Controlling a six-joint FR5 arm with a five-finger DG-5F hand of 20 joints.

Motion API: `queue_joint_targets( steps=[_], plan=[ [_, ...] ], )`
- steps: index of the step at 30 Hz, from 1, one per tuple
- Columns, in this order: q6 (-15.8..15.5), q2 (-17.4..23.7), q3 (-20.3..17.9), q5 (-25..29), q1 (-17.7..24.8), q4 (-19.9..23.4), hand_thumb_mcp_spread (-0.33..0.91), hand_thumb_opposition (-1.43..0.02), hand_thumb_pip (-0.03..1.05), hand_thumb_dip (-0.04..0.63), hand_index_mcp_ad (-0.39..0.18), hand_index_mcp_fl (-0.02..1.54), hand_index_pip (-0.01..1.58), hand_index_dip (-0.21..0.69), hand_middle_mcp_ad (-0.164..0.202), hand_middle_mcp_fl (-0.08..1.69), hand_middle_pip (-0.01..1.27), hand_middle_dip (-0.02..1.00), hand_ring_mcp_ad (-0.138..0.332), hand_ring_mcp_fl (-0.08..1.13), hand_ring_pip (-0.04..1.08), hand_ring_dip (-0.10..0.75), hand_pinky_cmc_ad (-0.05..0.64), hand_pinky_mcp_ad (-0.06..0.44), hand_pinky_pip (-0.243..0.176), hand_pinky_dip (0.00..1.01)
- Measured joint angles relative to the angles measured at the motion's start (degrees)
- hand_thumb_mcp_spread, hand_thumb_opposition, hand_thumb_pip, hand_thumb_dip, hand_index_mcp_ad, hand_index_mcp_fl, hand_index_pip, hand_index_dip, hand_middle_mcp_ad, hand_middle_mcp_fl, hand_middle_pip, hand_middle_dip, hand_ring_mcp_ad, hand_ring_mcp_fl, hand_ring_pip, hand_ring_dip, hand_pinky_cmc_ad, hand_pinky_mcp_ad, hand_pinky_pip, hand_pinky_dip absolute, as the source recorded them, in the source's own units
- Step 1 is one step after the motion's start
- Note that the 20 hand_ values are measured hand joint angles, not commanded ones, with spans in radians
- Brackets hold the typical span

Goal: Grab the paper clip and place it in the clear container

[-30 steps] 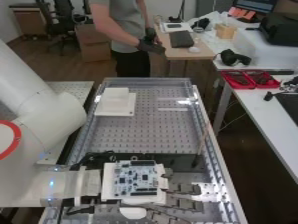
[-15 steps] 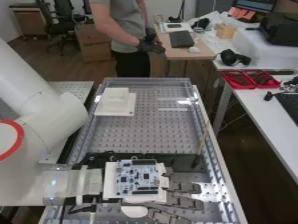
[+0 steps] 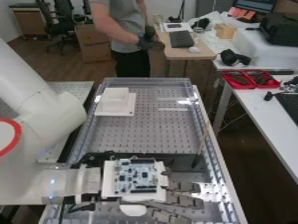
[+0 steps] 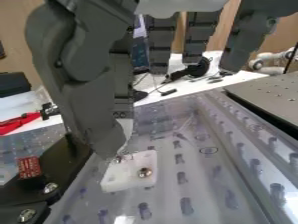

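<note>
At the bench's near end, you have the hand (image 3: 187,201) level in the high view, a circuit board (image 3: 135,182) riding on its back. It is nearly closed, thumb and index finger together: the other fingers (image 4: 197,37) reach out mostly straight, spread apart, and the thumb (image 4: 90,107) points down. The thumb's tip is right by a white block (image 4: 126,179) with two screws in it; you can't tell whether they touch. Under the hand runs a clear surface with raised edges (image 3: 148,80), perhaps your container, over a perforated board (image 3: 143,130). You can't say for sure where the paper clip is; a small oval outline (image 4: 208,150) sits past the block, too faint to name. Farther along the bench, a white plate (image 3: 128,111) carries a smaller white piece (image 3: 116,94).
</note>
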Motion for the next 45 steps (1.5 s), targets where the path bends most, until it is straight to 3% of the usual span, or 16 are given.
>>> queue_joint_targets(
  steps=[2, 8, 13, 19, 22, 31, 45],
  plan=[
    [0.9, 0.6, -0.5, 0.0, 0.0, 0.8, 0.51, -0.96, 0.58, 0.269, -0.202, 0.65, 1.34, 0.037, 0.044, 0.13, 0.14, 0.21, 0.113, 0.01, 0.1, 0.134, 0.312, 0.265, -0.042, 0.21],
    [4.8, 4.6, -3.9, 0.0, 0.4, 5.2, 0.51, -0.98, 0.58, 0.269, -0.199, 0.7, 1.3, 0.037, 0.044, 0.13, 0.14, 0.21, 0.113, 0.01, 0.1, 0.14, 0.316, 0.267, -0.026, 0.2],
    [9.1, 10.7, -9.6, 1.1, 1.7, 10.9, 0.5, -0.98, 0.58, 0.269, -0.199, 0.71, 1.28, 0.04, 0.044, 0.14, 0.14, 0.21, 0.113, 0.01, 0.1, 0.141, 0.318, 0.267, -0.026, 0.19],
    [12.0, 17.1, -15.8, 3.6, 5.3, 15.8, 0.52, -0.97, 0.56, 0.265, -0.197, 0.73, 1.25, 0.037, 0.044, 0.14, 0.14, 0.21, 0.113, 0.01, 0.1, 0.141, 0.318, 0.267, -0.026, 0.19],
    [13.4, 20.9, -19.5, 6.3, 9.2, 18.3, 0.52, -0.97, 0.56, 0.269, -0.197, 0.73, 1.25, 0.037, 0.04, 0.14, 0.14, 0.21, 0.113, 0.01, 0.1, 0.141, 0.318, 0.265, -0.026, 0.19],
    [14.5, 25.4, -23.6, 13.6, 19.5, 21.3, 0.52, -0.99, 0.56, 0.265, -0.197, 0.73, 1.25, 0.037, 0.044, 0.14, 0.14, 0.21, 0.113, 0.01, 0.1, 0.14, 0.323, 0.271, -0.026, 0.19],
    [14.8, 25.3, -23.5, 26.5, 35.4, 22.3, 0.52, -0.99, 0.56, 0.265, -0.197, 0.73, 1.25, 0.037, 0.044, 0.14, 0.14, 0.21, 0.113, 0.01, 0.1, 0.14, 0.323, 0.274, -0.026, 0.19]
  ],
)
